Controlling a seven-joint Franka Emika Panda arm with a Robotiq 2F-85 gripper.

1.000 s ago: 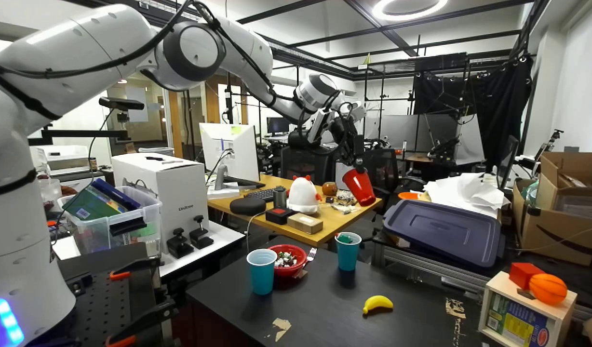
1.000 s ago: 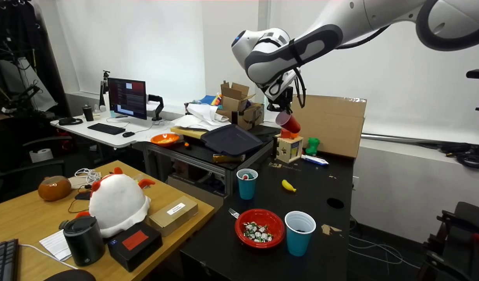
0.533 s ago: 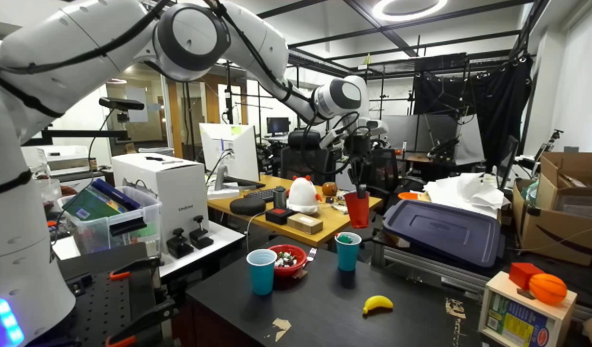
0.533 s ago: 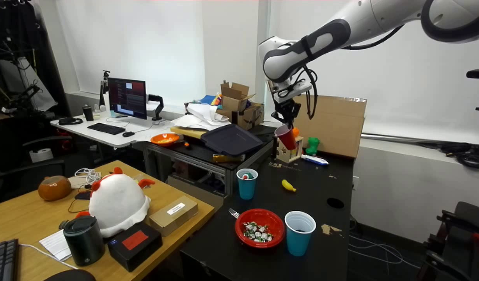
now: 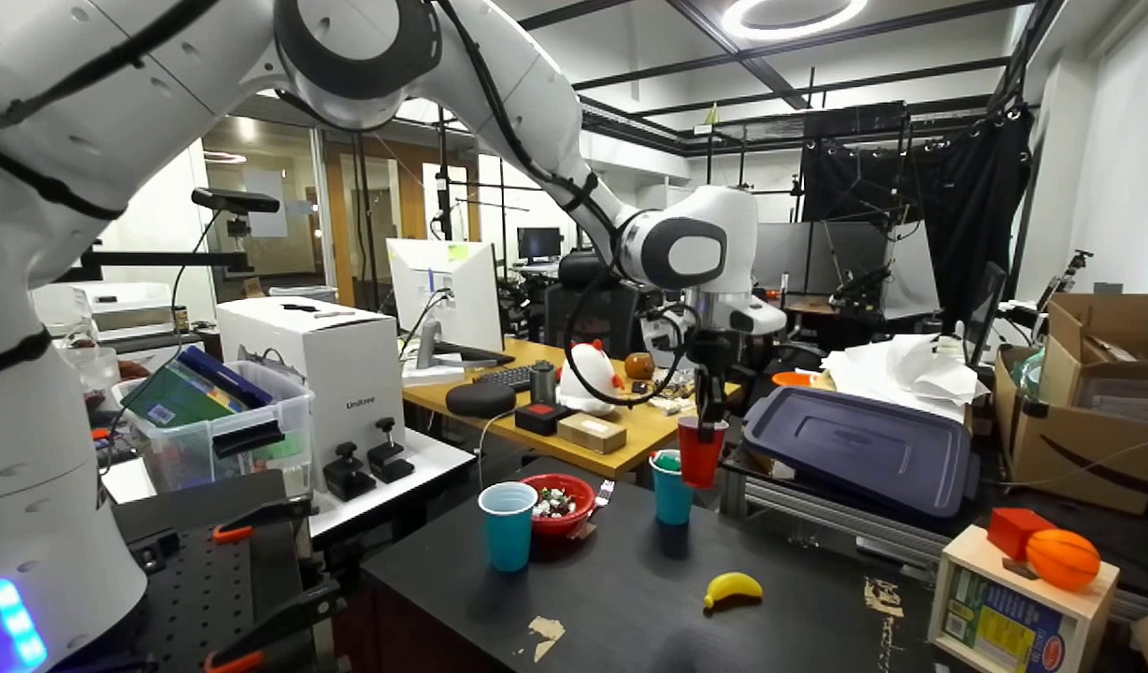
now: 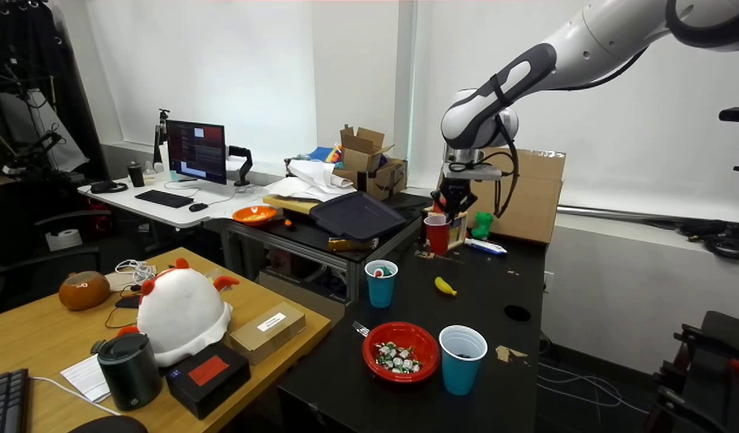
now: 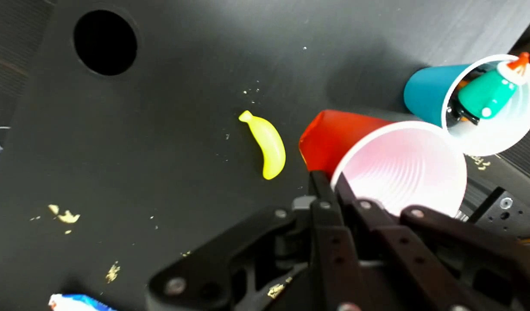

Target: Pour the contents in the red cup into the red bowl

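Nearly pressed together, the claw (image 7: 330, 177) pinched the red cup (image 7: 340, 136) by its wall at the rim and held it in the air over the surface (image 7: 174, 142), near a teal cup (image 6: 380, 293) but apart from it. That surface was black and scarred by torn tan patches (image 5: 546, 632), with a round hole (image 7: 105, 42) near one edge. It carried the red bowl (image 6: 428, 349) of foil-wrapped sweets (image 6: 398, 358), a fork (image 6: 361, 328) and a blue cup (image 6: 460, 370) just beside the bowl, a yellow toy banana (image 7: 269, 144) and a wooden box (image 5: 1009, 617); in an exterior view a cardboard panel (image 6: 535, 198) stood behind the box. Around it lay a cluttered room: a white plush (image 6: 180, 313) sat on a wooden surface (image 6: 20, 337), a black curtain (image 5: 990, 196) hung near pale walls (image 6: 357, 72), and a ring light (image 5: 789, 35) glowed overhead. In both exterior views the red cup was close to upright, its long axis nearly vertical, the mouth facing up and the narrower base down. In the wrist view the mouth opened toward the camera, showing the pale, ridged inner wall, and the base pointed toward the side where the yellow toy banana lay.
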